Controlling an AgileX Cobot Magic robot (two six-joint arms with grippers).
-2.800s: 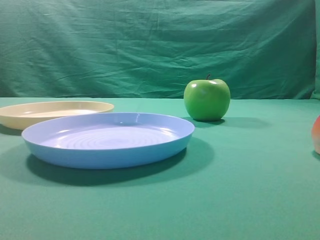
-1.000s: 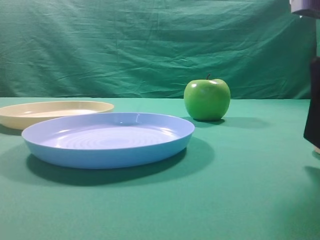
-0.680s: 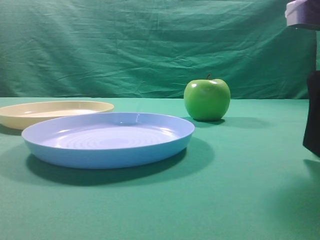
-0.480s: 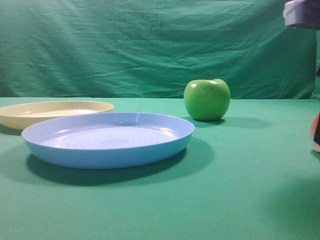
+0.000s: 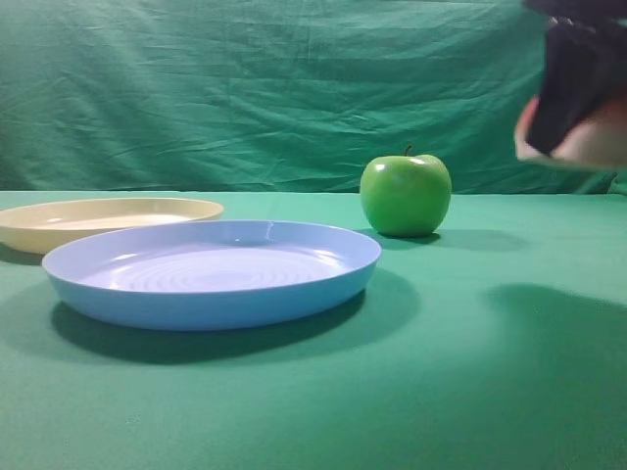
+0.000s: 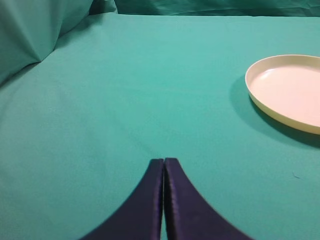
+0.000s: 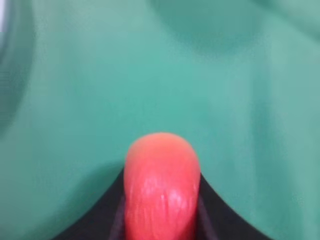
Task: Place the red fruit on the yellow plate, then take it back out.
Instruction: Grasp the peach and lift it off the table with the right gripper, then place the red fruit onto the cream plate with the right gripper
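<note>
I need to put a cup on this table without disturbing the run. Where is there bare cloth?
Bare cloth runs along the front, before the blue plate, and right of the green apple, though the right gripper carries the red fruit above that side. The left is crowded: the yellow plate sits close behind the blue one.

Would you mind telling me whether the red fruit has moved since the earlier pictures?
Yes. The red fruit has risen off the table at the right edge and now sits to the right of the green apple, held in the right end effector.
</note>
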